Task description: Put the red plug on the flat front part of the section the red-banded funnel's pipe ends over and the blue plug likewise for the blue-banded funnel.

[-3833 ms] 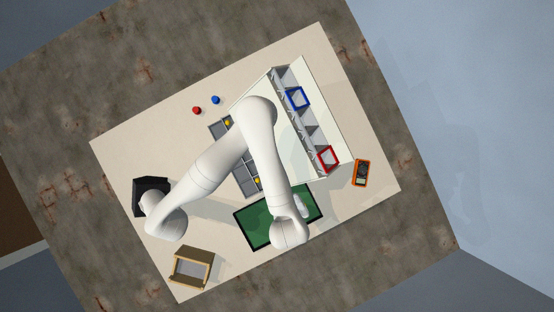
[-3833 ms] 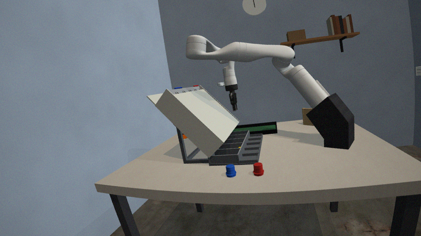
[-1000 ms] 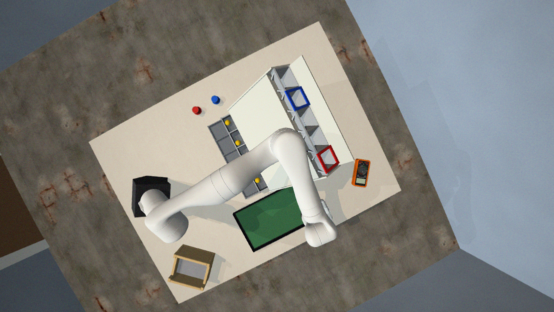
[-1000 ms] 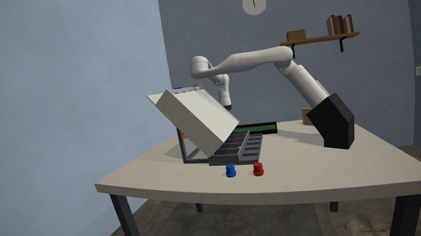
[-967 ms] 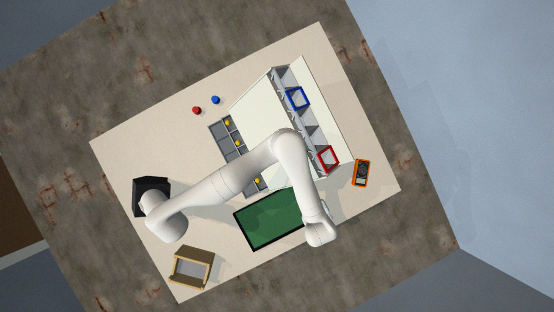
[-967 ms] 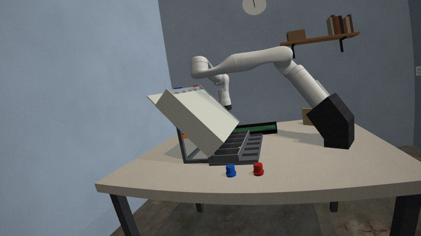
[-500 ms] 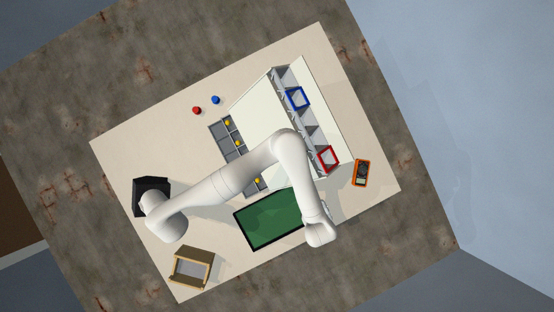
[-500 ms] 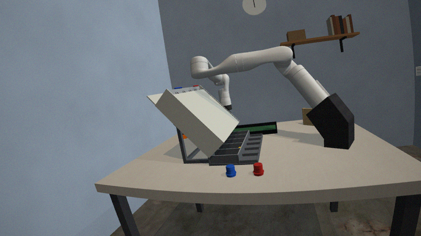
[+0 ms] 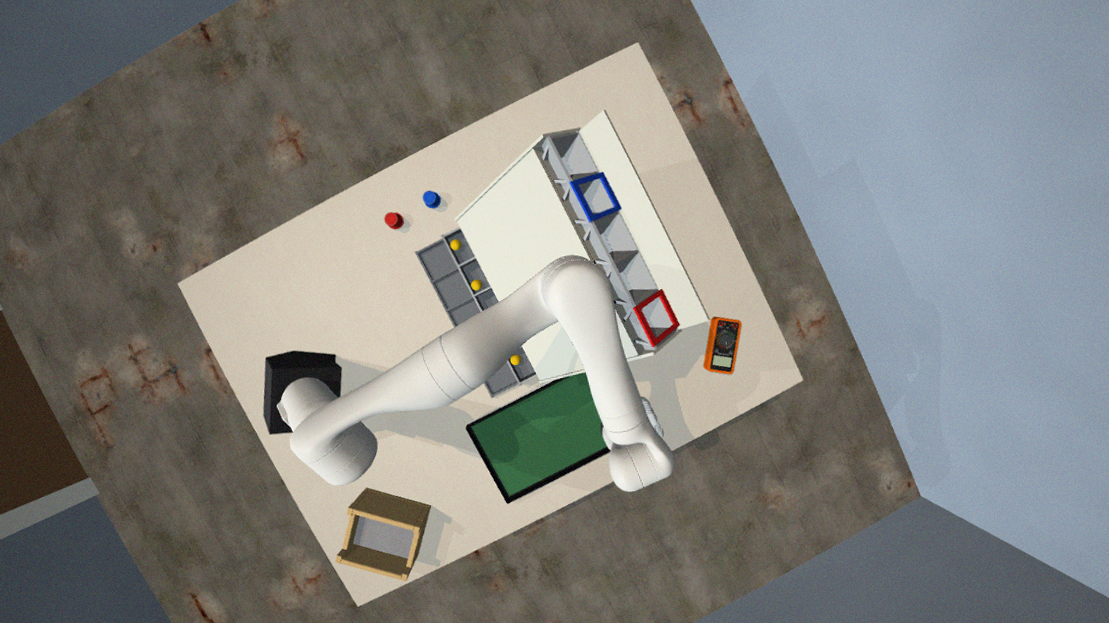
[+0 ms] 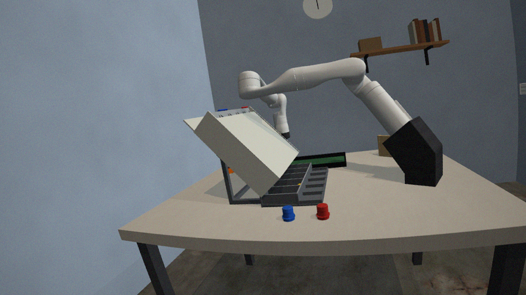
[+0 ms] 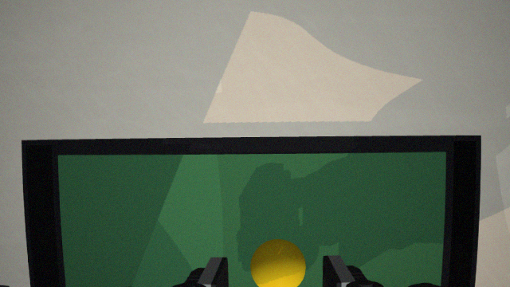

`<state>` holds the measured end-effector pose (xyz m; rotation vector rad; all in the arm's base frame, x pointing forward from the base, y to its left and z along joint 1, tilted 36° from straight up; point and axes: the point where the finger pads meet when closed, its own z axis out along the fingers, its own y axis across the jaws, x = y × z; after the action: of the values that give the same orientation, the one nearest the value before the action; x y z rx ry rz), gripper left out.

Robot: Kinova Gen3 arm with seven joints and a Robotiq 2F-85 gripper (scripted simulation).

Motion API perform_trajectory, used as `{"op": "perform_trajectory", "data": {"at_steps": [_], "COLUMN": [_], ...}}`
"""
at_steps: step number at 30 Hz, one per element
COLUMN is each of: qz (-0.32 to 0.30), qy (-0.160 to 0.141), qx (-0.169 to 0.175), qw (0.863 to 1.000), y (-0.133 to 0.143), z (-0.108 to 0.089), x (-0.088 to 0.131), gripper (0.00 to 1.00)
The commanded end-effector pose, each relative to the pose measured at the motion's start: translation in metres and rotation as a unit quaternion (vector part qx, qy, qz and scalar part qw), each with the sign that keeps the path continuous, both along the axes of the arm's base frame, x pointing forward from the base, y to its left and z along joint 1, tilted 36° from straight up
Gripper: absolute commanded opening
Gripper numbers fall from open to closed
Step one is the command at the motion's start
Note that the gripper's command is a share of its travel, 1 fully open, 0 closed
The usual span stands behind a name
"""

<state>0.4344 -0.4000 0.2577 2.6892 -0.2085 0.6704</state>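
- Jaws part-open, nothing clamped. The gripper (image 10: 285, 134) (image 11: 275, 271) points down over the green-floored tray (image 9: 487, 463) (image 10: 340, 162) (image 11: 251, 145).
- Wrist view: yellow marble (image 11: 278, 259) appears between the two fingertips, green showing on both sides of it. Its height relative to the tips: can't tell.
- Red plug (image 9: 393, 220) (image 10: 322, 211) upright on the table, near the blue plug (image 9: 431, 199) (image 10: 287, 213), also upright. The two stand apart, both outside the sectioned tray (image 9: 435, 286) (image 10: 281, 199). Neither is placed on a flat front part.
- Sectioned tray sits at the low end of the sloping cover (image 9: 519, 213) (image 10: 249, 139). Top view shows three marbles in its rear compartments: one in the end section nearest the plugs (image 9: 454, 244), one in the next section (image 9: 475, 284), one at the far end by the green tray (image 9: 516, 359). The arm (image 9: 497, 333) (image 10: 324, 71) hides part of the row.
- Blue-banded funnel (image 9: 582, 199) and red-banded funnel (image 9: 643, 325) are along the cover's high edge; red is closer to the green tray end.
- Orange multimeter (image 9: 723, 345) lies near the red funnel end; wooden frame (image 9: 389, 504) stands near a table corner, on the arm base's side.
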Motion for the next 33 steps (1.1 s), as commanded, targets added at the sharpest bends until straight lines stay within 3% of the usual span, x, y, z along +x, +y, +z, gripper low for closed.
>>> {"op": "perform_trajectory", "data": {"at_steps": [1,33], "qz": [-0.001,0.000], "qy": [-0.002,0.002], "qx": [-0.004,0.003], "qw": [1.000,1.000], "y": [-0.003,-0.008], "z": [0.000,-0.010], "x": [0.000,0.006], "gripper": [0.50,0.50]}}
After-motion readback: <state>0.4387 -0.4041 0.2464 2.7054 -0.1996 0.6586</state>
